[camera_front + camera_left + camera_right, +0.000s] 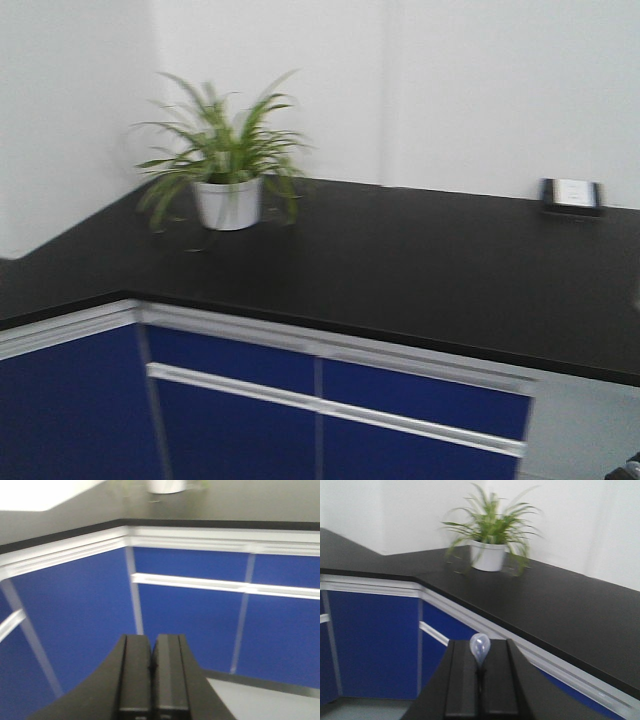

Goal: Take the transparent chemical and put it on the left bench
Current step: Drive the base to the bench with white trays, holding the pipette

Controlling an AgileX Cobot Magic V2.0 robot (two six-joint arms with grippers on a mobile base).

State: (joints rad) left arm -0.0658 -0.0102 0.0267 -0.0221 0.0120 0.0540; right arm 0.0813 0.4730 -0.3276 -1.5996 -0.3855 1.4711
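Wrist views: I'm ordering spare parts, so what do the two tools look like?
Both look alike. The left tool has two matte black, flat rectangular fingers with squared tips, widening below into a black flared body. The right tool shows the same black slab-like fingers. No cables, labels or markings are visible.

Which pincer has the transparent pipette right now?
The right pincer: the pale bulb of the transparent pipette pokes up between its shut jaws. The left pincer is shut with nothing showing in it.
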